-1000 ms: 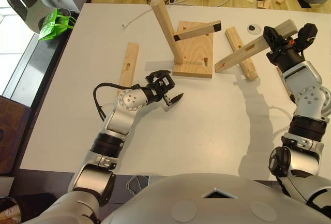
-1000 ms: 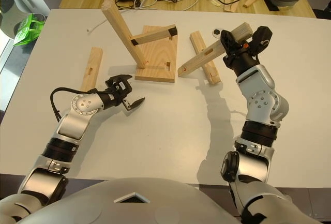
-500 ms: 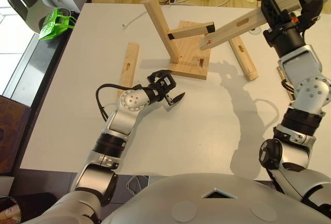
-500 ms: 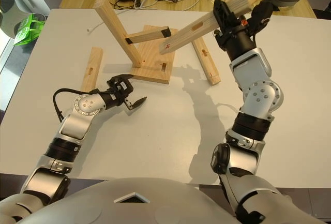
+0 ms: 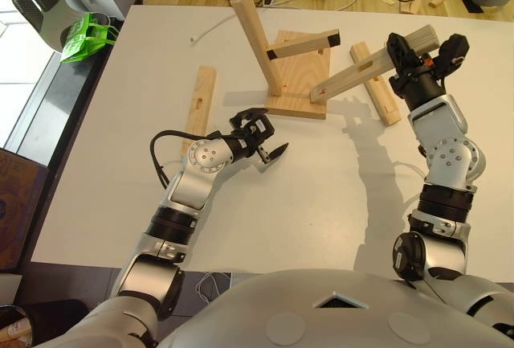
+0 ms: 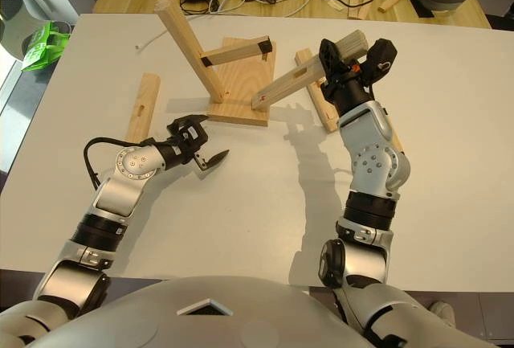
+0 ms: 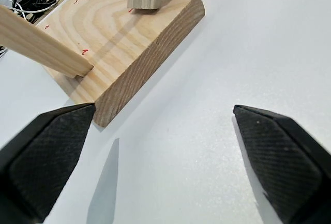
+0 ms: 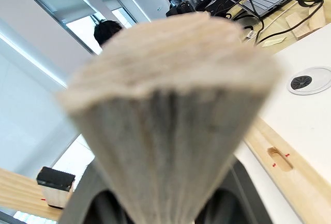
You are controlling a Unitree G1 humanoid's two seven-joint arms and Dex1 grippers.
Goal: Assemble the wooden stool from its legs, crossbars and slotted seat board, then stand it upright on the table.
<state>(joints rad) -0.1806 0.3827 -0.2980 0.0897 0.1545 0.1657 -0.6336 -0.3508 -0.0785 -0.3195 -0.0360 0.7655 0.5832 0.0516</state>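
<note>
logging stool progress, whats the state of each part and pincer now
left pincer: open, empty
right pincer: shut on held leg
held leg: lifted, tilted, low end near seat board
seat board: flat on table
standing leg: set in board, leaning
left loose leg: lying flat
right loose leg: lying flat

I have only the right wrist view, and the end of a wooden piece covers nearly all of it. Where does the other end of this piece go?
Observer: The right gripper holds a slotted leg by its upper end. The lower end slants down to the seat board, near its right edge, and seems to rest on its top.
Operator: Is some leg already in the board?
Observer: Yes, one leg stands in it, leaning, not straight.
Operator: And where is the left gripper?
Observer: The left gripper is open, above the table on the board's near side, not touching the board.
</note>
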